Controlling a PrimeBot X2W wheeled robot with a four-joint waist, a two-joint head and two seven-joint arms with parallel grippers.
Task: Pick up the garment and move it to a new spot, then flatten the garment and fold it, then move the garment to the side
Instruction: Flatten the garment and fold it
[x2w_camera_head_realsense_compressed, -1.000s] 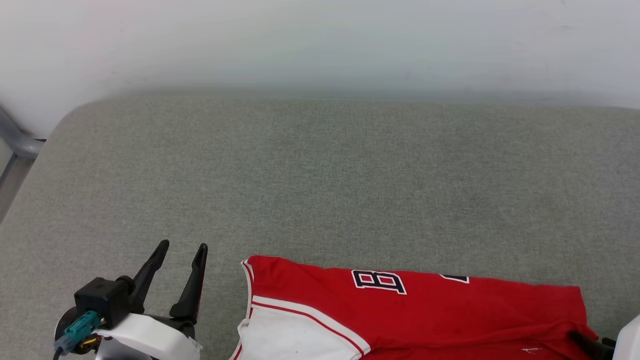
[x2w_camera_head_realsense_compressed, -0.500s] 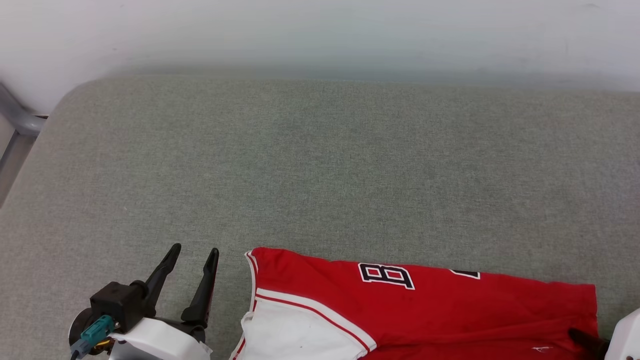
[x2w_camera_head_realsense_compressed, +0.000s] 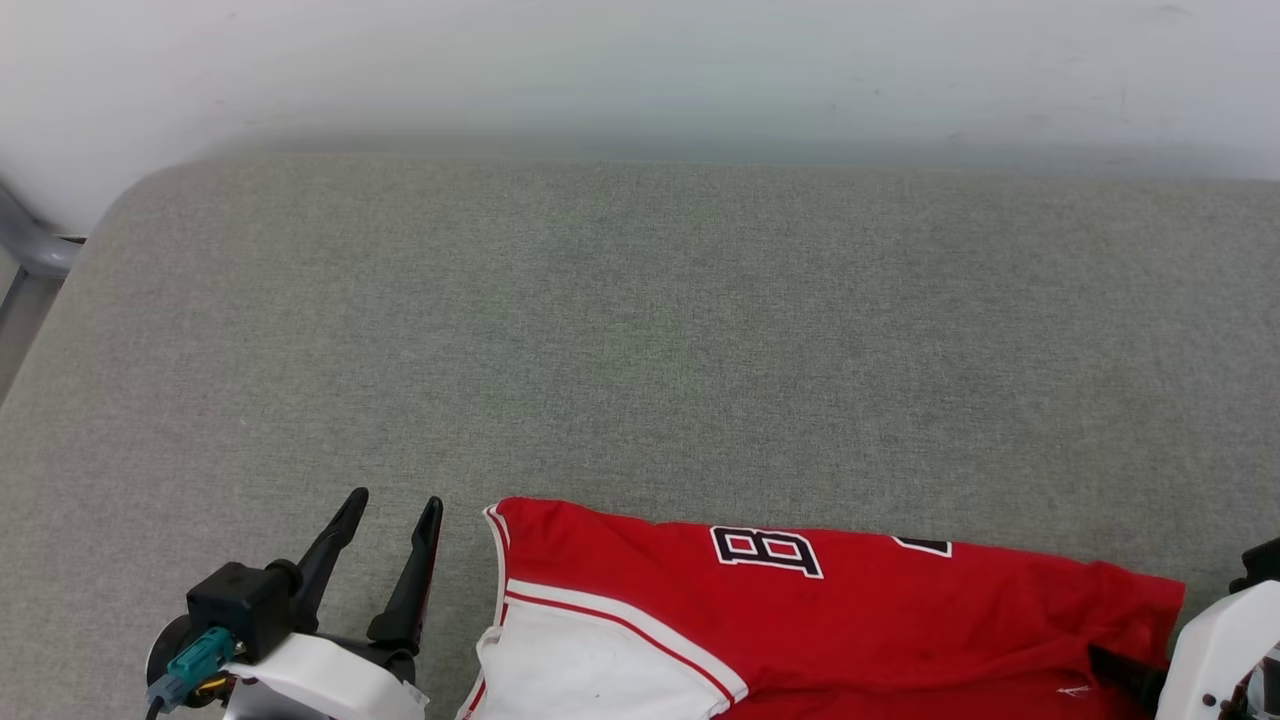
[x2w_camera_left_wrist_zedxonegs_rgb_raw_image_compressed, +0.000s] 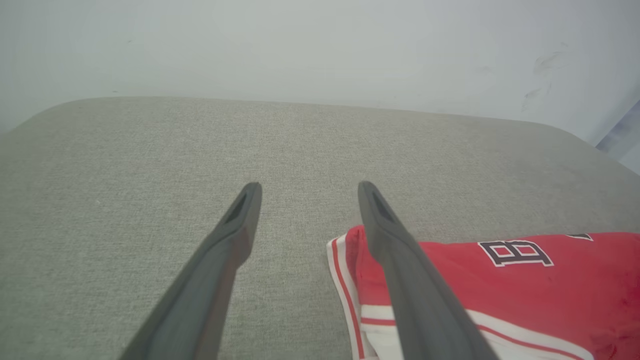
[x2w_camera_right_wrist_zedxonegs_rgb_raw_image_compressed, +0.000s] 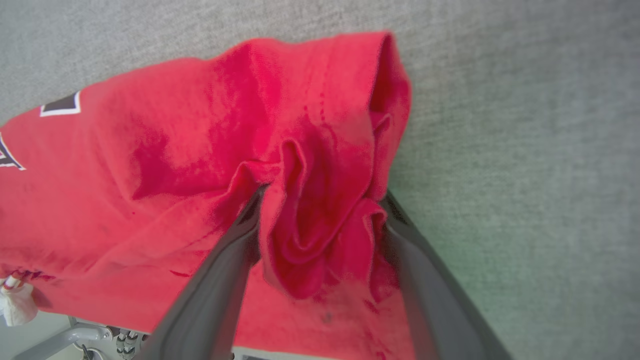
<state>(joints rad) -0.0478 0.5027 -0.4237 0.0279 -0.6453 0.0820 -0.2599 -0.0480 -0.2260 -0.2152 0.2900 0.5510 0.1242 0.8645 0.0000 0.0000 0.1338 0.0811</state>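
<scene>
The garment (x2w_camera_head_realsense_compressed: 850, 620), a red jersey with a white sleeve and black white-edged lettering, lies flat along the near edge of the grey padded surface (x2w_camera_head_realsense_compressed: 640, 330). My left gripper (x2w_camera_head_realsense_compressed: 392, 500) stands open just left of the striped trim, touching nothing. The left wrist view has its fingers (x2w_camera_left_wrist_zedxonegs_rgb_raw_image_compressed: 309, 186) apart over bare cloth surface, with the garment (x2w_camera_left_wrist_zedxonegs_rgb_raw_image_compressed: 550, 285) to their right. My right gripper (x2w_camera_head_realsense_compressed: 1172, 613) sits at the garment's right corner. In the right wrist view its fingers (x2w_camera_right_wrist_zedxonegs_rgb_raw_image_compressed: 324, 192) are spread wide, with a bunched red fold of the garment (x2w_camera_right_wrist_zedxonegs_rgb_raw_image_compressed: 175, 150) between them.
A pale wall (x2w_camera_head_realsense_compressed: 640, 70) rises behind the padded surface. A grey metal tube (x2w_camera_head_realsense_compressed: 30, 250) stands off the surface's left corner. The surface's near edge and a metal frame (x2w_camera_right_wrist_zedxonegs_rgb_raw_image_compressed: 75, 335) show below the garment in the right wrist view.
The head camera has shifted a little. My right gripper has come further into the picture at the garment's right corner, whose red edge now looks bunched. The left gripper stays beside the trim.
</scene>
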